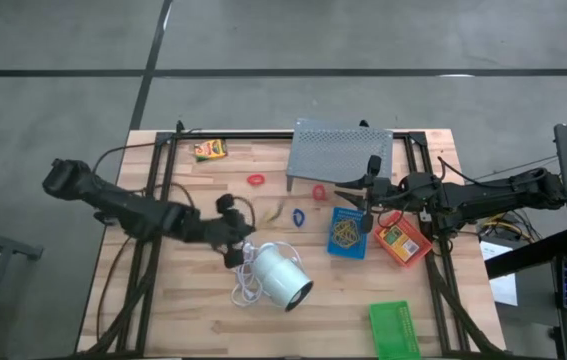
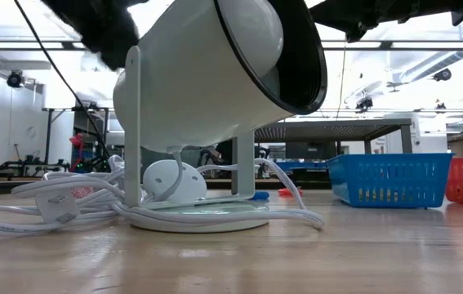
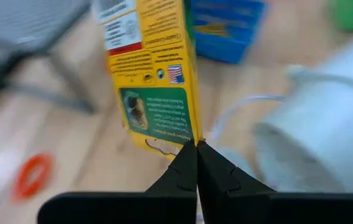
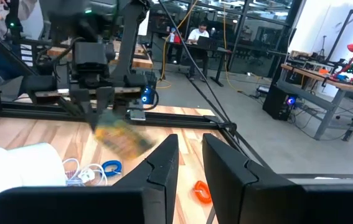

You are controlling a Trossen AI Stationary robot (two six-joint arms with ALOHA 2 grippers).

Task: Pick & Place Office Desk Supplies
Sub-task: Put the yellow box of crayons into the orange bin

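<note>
Left wrist view shows a small yellow-orange printed box (image 3: 154, 74) pinched at its lower edge between the left gripper (image 3: 196, 149) fingers, which are closed tight on it; the box hangs clear of the tabletop, tilted. From above, that gripper (image 1: 246, 222) sits near the table's middle, with the big white cylinder (image 1: 281, 276) just beside it and a blue loop (image 1: 298, 215) a little beyond its tip. A red loop (image 1: 255, 180) lies farther off, near the grey perforated stand (image 1: 341, 150). A second printed box (image 1: 209, 150) rests well apart, toward the far edge. The right gripper (image 1: 364, 205), fingers slightly parted and empty, hovers over the blue tray (image 1: 347, 232), next to the red tray (image 1: 403, 241); the green tray (image 1: 394, 328) sits well apart.
</note>
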